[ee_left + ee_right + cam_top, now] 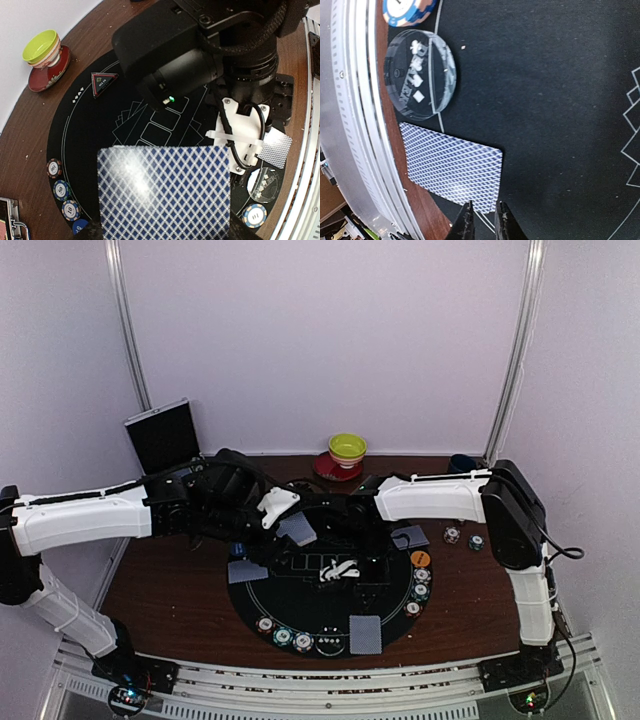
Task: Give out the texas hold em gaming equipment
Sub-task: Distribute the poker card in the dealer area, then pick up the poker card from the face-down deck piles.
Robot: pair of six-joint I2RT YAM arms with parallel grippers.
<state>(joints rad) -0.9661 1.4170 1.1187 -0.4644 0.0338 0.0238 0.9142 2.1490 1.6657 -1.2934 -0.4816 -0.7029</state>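
My left gripper point(290, 524) holds a stack of playing cards point(165, 190) with blue diamond backs, held above the black round mat point(300, 600); the cards hide its fingers. My right gripper point(484, 224) hovers with its jaws a narrow gap apart at the edge of a single face-down card point(452, 172). That card lies flat across the mat's front rim, with nothing in the jaws. A clear dealer button point(417, 75) and a striped chip point(410, 10) lie beside it. More cards point(247, 572) point(410, 536) and rim chips point(283, 636) point(421, 583) sit on the mat.
A yellow-green bowl point(347, 448) on a red saucer and a dark mug point(460, 462) stand at the back. A black case point(163, 435) leans at the back left. Two chips point(463, 538) lie on the wood at right. The metal rail point(355, 125) runs close to the card.
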